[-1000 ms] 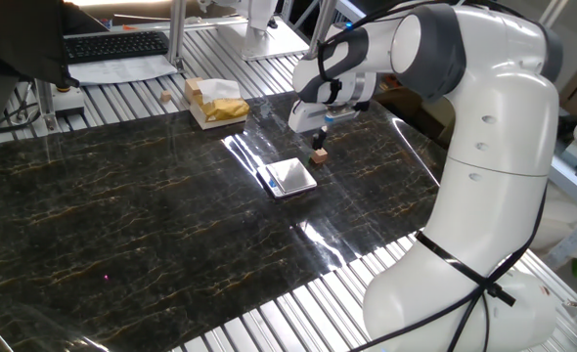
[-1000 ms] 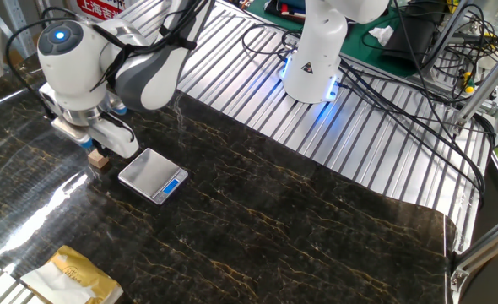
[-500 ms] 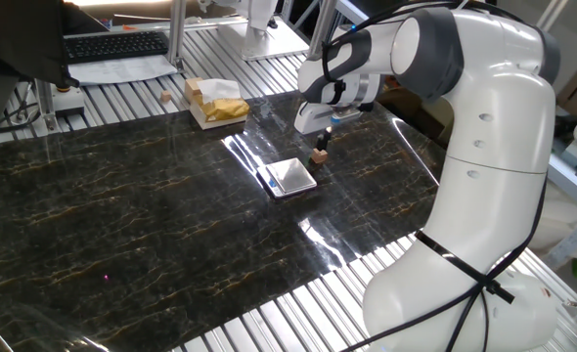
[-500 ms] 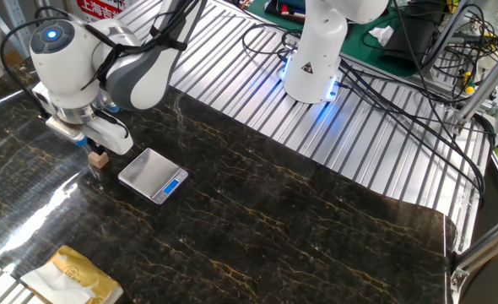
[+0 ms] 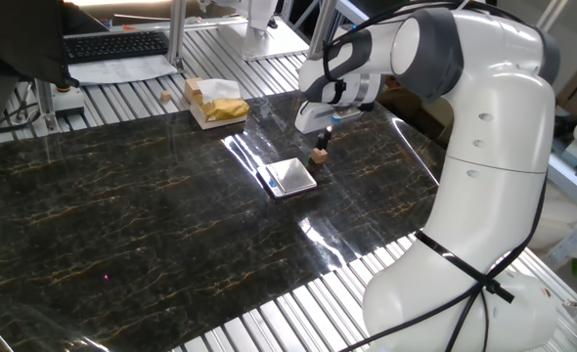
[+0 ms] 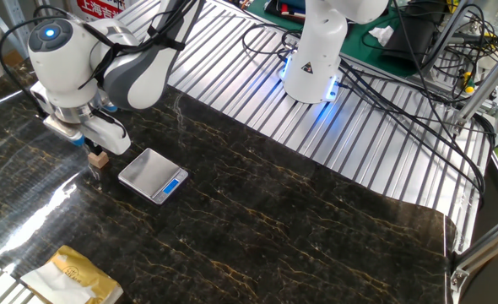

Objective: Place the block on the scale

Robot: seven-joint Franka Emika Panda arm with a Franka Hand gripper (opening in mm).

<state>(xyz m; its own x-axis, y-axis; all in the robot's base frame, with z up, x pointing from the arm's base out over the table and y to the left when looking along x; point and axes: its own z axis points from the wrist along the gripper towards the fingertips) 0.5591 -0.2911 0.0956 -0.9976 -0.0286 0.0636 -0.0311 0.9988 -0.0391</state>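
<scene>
- The gripper (image 5: 321, 143) points straight down at the dark marbled table (image 5: 122, 215), with its fingers closed but not holding the block (image 5: 320, 154), which sits at the fingertips.
- In the other fixed view the block (image 6: 98, 158) shows as a tan cube under the gripper (image 6: 94, 150); it stands on the table.
- The scale (image 5: 290, 178) lies flat on the table just beside the block, apart from it, with its shiny plate bare and nothing between the two.
- In the other fixed view the blue mark of the scale (image 6: 152, 176) faces away from the gripper.
- A pale-yellow boxy stack (image 5: 214, 101) stands well apart from the scale, at the table's edge near the ribbed metal surface (image 5: 122, 83); it is not in the way.
- A second small tan cube (image 5: 163, 97) rests on that ribbed surface near the stack.
- A keyboard (image 5: 112, 45) lies beyond, at the far side.
- The arm's white base (image 6: 314, 51) stands on the ribbed surface with a blue glow at its foot, and cables (image 6: 401, 93) trail beside it.
- Count: one gripper, one scale, one block, one further small cube, one yellow stack.
</scene>
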